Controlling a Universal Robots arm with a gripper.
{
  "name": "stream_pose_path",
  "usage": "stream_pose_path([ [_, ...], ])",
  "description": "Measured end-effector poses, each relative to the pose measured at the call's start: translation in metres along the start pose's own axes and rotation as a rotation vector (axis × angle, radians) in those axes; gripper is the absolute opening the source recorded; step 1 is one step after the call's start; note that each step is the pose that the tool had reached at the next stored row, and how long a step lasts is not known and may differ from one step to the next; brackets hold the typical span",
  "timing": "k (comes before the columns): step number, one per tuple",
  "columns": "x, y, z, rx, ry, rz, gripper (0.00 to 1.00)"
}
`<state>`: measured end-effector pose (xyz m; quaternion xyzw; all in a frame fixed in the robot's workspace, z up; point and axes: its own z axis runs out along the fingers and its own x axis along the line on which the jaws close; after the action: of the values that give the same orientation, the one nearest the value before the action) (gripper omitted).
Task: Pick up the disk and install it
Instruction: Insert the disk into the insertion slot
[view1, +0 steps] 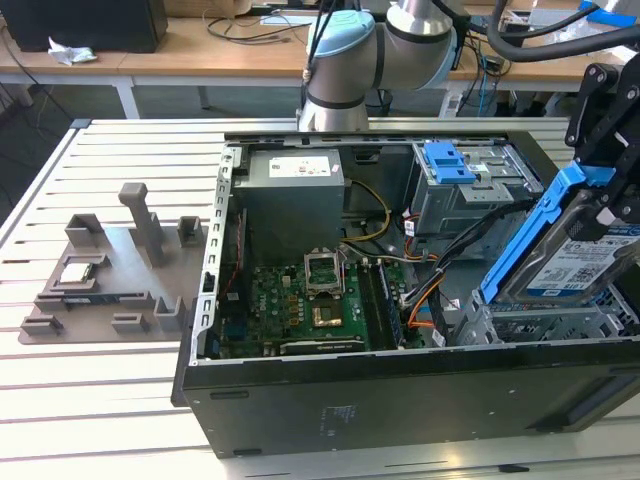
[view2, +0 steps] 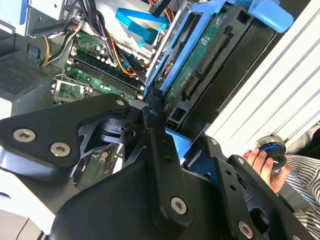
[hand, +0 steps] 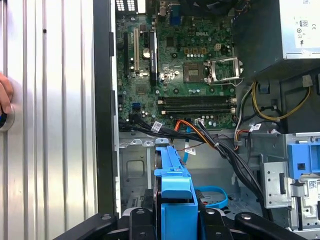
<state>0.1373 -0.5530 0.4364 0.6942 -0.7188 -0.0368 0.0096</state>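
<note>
The fingers (view2: 159, 140) clamp the tilted disk (view1: 575, 265) over the metal drive cage (view1: 500, 322), cables (view1: 425, 295) bunched just beside.

White-and-blue label (view1: 588, 263) on disk (view1: 536, 283), white sticker (view1: 305, 166) on power supply (view1: 290, 208), print unreadable

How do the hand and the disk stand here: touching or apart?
Touching. In the exterior view the hand grips the blue carrier edge of the disk, which is tilted. In the first wrist view the carrier sits pinched between the black fingers.

Robot lab: opened computer (view1: 400, 400), cluttered bench (view1: 200, 48)
</note>
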Motion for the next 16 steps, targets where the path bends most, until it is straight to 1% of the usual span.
stream_pose_path([
  [4,0.0001,-0.0001,0.0028,-0.0004,0.0008,-0.013,0.37],
  [5,0.0002,-0.0003,0.0048,-0.0006,0.0006,-0.017,0.37],
  [7,0.0005,-0.0008,0.0124,-0.0006,0.0009,-0.017,0.37],
  [9,0.0007,-0.0011,0.0172,-0.0007,0.0009,-0.017,0.37],
  [10,0.0008,-0.0014,0.0222,-0.0008,0.0009,-0.017,0.37],
  [16,0.0009,-0.0015,0.0236,-0.0007,0.0010,-0.017,0.37],
])
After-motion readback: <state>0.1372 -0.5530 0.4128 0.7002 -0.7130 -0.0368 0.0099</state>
